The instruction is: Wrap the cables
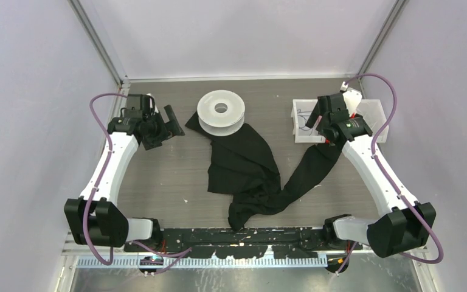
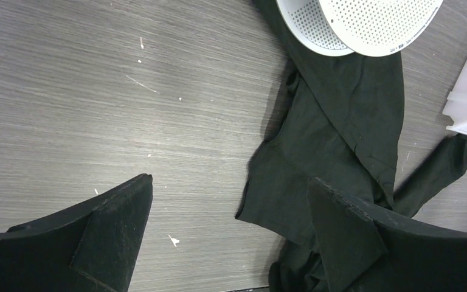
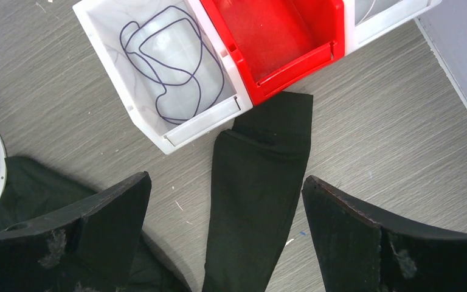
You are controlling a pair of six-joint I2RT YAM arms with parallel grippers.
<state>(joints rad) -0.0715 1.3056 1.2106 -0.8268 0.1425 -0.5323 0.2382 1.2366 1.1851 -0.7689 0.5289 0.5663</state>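
Note:
The cable [image 3: 170,67], a thin dark looped wire, lies inside a white bin [image 3: 185,128] and shows faintly from above [image 1: 304,120]. A white spool [image 1: 221,112] stands at the table's back middle, resting on the black cloth [image 1: 246,161]. The spool's perforated rim [image 2: 365,24] also shows in the left wrist view. My left gripper [image 1: 169,126] hovers open left of the spool, over bare table [image 2: 228,182]. My right gripper [image 1: 316,118] hangs open just in front of the bin, above a strip of cloth [image 3: 226,182]. Neither holds anything.
A red bin [image 3: 280,42] sits beside the white one, with another white bin [image 3: 389,15] past it. The black cloth [image 2: 334,121] sprawls from the spool toward the front middle, one strip reaching the bins. Walls enclose the table on three sides.

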